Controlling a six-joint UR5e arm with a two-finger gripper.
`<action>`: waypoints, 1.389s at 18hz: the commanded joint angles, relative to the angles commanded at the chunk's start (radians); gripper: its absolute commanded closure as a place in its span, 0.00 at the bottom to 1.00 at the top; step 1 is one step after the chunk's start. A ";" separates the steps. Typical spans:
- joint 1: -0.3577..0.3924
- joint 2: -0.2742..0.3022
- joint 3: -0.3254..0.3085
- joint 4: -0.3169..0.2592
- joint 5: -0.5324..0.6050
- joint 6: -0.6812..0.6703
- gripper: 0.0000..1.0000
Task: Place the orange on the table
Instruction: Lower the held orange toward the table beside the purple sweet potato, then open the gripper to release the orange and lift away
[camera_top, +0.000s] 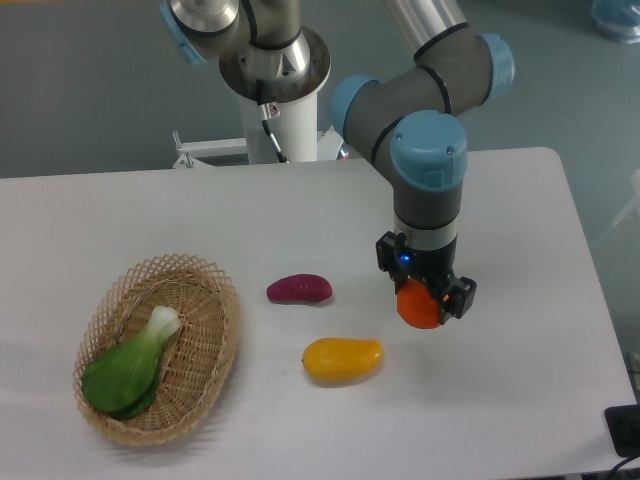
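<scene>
The orange (419, 305) is a small round orange-red fruit held between the fingers of my gripper (424, 300). The gripper points straight down over the right-middle of the white table (520, 380) and is shut on the orange. The orange sits low, close to the tabletop; I cannot tell whether it touches the surface. The gripper body hides the top of the fruit.
A yellow-orange mango-like fruit (342, 359) lies just left and in front of the gripper. A purple oblong vegetable (298, 289) lies further left. A wicker basket (205, 345) holding a green leafy vegetable (130, 368) stands at the front left.
</scene>
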 joint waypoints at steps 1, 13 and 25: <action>0.002 0.003 -0.020 0.003 -0.002 0.000 0.30; 0.017 0.025 -0.238 0.121 0.008 0.086 0.29; 0.011 0.020 -0.319 0.189 0.028 0.109 0.00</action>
